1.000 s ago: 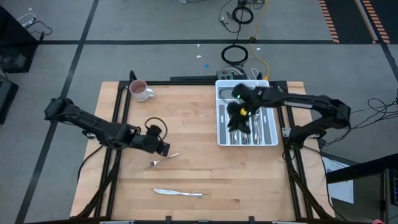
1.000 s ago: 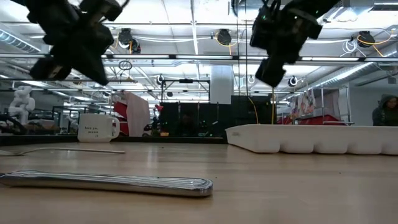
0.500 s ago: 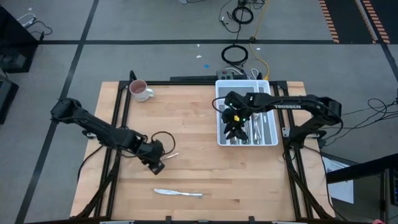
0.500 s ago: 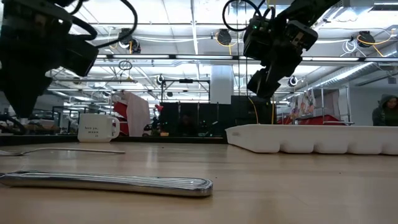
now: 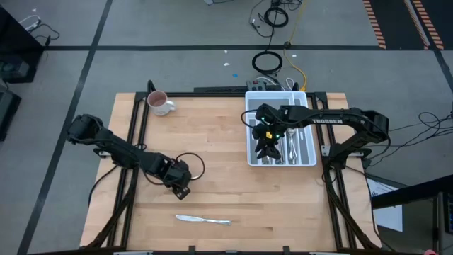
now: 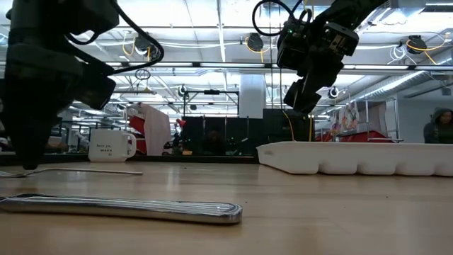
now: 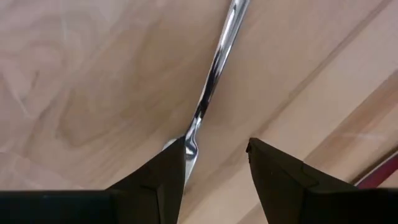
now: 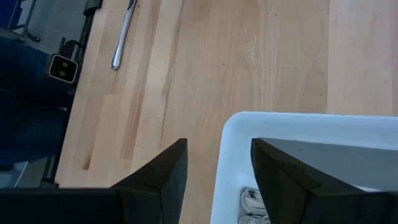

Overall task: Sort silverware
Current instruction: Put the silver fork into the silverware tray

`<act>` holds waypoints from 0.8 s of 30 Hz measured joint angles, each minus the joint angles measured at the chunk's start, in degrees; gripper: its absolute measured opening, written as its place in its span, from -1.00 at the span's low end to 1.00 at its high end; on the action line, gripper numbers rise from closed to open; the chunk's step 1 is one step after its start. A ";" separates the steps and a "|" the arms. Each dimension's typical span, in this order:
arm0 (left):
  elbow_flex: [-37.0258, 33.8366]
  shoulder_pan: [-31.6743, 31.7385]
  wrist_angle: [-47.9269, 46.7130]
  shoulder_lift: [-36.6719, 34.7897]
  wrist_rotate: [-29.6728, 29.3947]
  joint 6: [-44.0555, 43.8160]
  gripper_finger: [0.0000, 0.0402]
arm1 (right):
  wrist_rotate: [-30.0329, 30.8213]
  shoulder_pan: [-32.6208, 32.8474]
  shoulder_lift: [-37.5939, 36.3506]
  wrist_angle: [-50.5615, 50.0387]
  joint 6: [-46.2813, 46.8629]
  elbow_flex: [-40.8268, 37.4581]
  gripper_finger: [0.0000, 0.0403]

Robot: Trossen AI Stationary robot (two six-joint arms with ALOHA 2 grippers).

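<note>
Wood tabletop [image 5: 233, 191] w/ white tray [image 5: 250, 134] at right edge. Left gripper [image 7: 216, 165] down low at table, fingers spread, straddling a fork [image 7: 214, 68] lying flat, no grip. Right gripper [image 8: 217, 163] spread, empty, over tray's near-left corner. Silverware [image 5: 297, 145] lies in tray slots. Table knife [image 5: 203, 220] near front edge; mug [image 5: 159, 102] back left.

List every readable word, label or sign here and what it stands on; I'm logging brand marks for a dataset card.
"TROSSEN": white lettering on the right arm's forearm, high view.
Dark print on the white mug, low view: too small to read.
Black-and-white square camera at the table's edge, right wrist view: no legible text.
</note>
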 joint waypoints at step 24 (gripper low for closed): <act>2.49 1.64 -3.16 5.40 -4.97 15.55 -0.10 | 0.20 0.04 -0.02 1.03 1.73 0.07 -0.16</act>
